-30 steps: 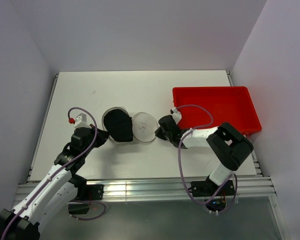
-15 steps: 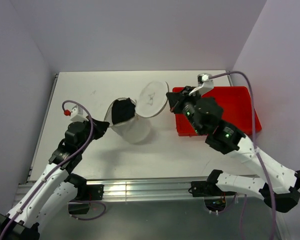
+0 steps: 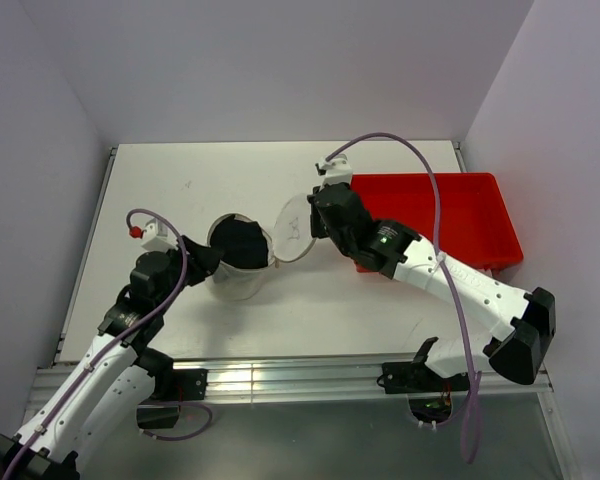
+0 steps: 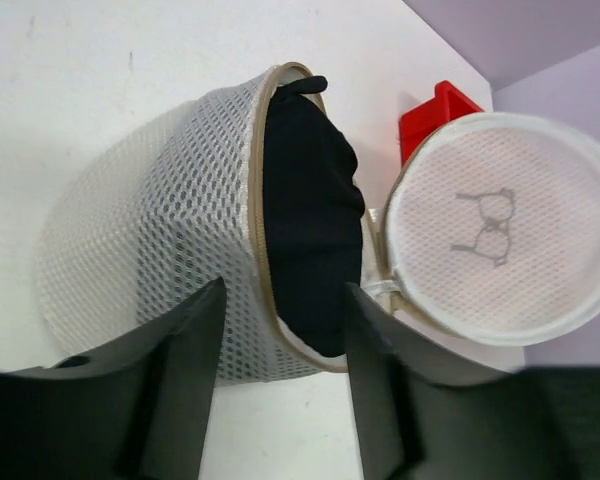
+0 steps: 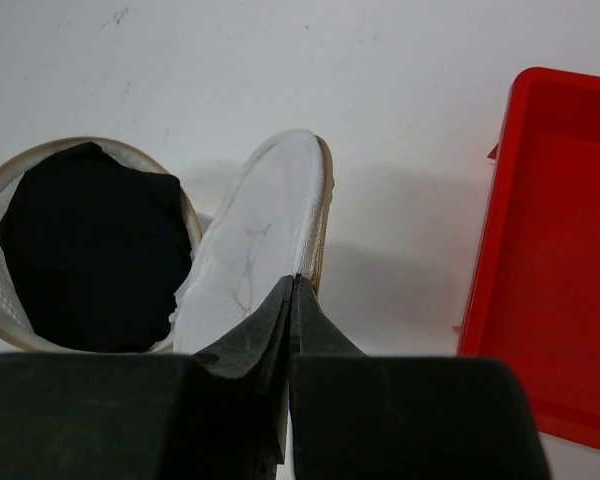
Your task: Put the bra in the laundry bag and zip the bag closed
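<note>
Two grippers work on one object. The left gripper (image 4: 285,300) is released, its jaws apart astride the near-left wall of the small white translucent mesh laundry bag (image 4: 140,250); whether the pads touch the mesh cannot be told. The right gripper (image 5: 293,285) is clenched on the right edge of the round flat white zip lid (image 5: 260,230), which stands tilted up just right of the bag's mouth. Whether it pinches a zip pull or only the rim is unclear.

The soft black bra (image 4: 305,220) sits inside the bag, filling the open mouth and bulging a little past the tan zip rim. The bag looks light and limp, stiffened only by its rim hoop, so it would likely slide or tip under a zip pull — a brace on the wall close to the rim seems the sensible hold. The bra is springy and may push against the lid or catch in the zip.

To the right lies the red rectangular plastic bin (image 5: 560,250) on the white table (image 3: 180,180). The right arm crosses its near-left corner, which could crowd a sweep around the lid.
</note>
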Controlling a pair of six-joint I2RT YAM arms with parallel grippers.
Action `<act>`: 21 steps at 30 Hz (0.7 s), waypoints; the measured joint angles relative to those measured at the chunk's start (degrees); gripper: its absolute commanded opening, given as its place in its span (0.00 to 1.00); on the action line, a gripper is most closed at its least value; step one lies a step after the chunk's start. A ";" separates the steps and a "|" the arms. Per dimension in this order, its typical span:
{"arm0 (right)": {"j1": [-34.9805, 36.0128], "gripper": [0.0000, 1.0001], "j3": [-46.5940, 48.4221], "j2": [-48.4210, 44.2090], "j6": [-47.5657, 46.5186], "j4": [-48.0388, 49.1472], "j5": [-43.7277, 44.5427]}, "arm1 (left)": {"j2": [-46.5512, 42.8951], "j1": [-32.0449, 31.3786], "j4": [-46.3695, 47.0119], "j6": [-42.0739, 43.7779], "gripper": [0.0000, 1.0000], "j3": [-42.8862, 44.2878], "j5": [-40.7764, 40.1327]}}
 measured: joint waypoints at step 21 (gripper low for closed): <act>0.00 0.00 -0.81 -6.16 -4.11 9.31 -7.32 | 24.30 -3.96 -5.79 6.99 0.09 21.49 5.64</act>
